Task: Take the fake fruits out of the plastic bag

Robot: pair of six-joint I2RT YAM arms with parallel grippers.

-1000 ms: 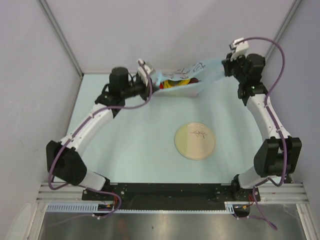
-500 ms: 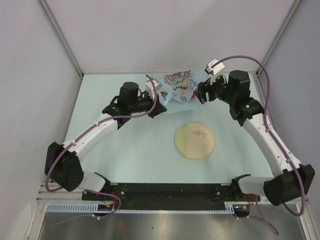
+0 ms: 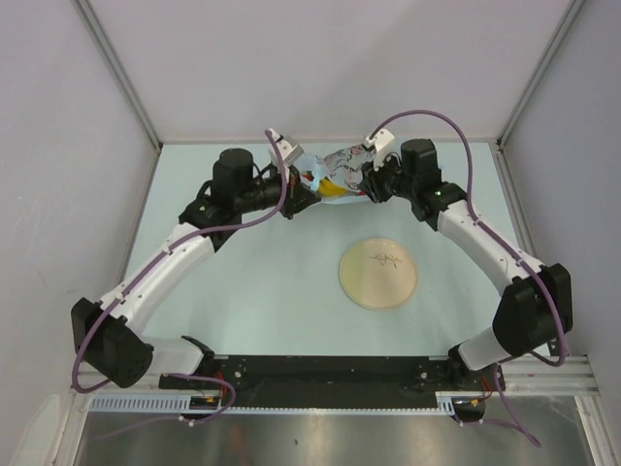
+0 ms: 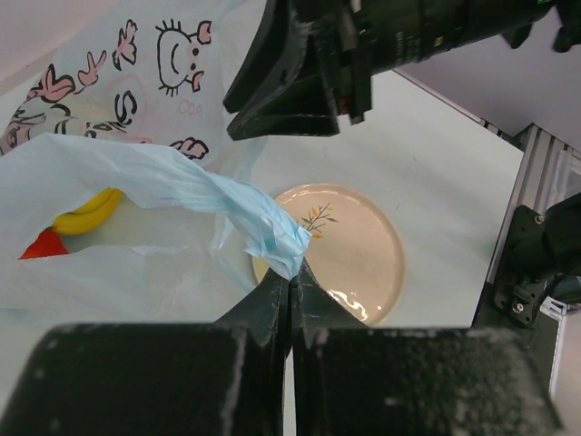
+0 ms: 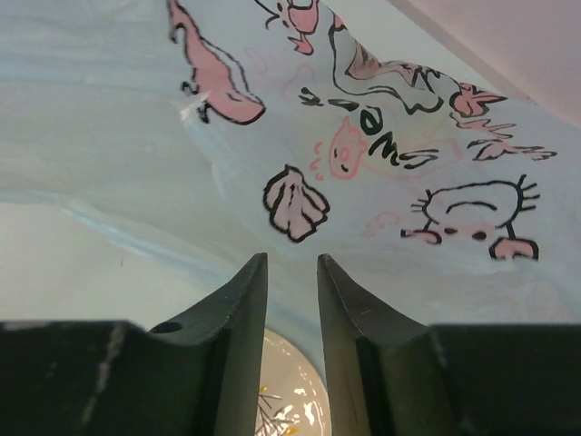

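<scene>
My left gripper (image 4: 290, 272) is clamped shut on a twisted fold of the plastic bag (image 4: 154, 182), with the blue film bunched right at the pinch. The right gripper (image 5: 292, 263) is just beside the bag's printed white panel. Its jaws stand a narrow way apart and I see no film caught between them, so I judge that it has no hold on the bag. From above, the two grippers face each other across the crumpled bag at the far side of the table (image 3: 243, 291). I cannot tell whether the bag's bottom rests on the surface.

I take this to be the opening step: nothing is out yet, and the mouth has to be spread before anything can be reached or tipped out. The next move calls for the right gripper to take a firm pinch on the opposite edge. The film is thin and slippery, so a shallow bite may slide off, and pulling too hard against my left hold could tear it.

Of the fake fruits (image 3: 335, 190), the left wrist view shows a yellow banana (image 4: 86, 212) and a red one (image 4: 41, 245) lying inside behind the film. Any others are hidden by the folds. The plate (image 4: 363, 263) lies nearer my side, apart from the bag, and carries only its painted sprig.
</scene>
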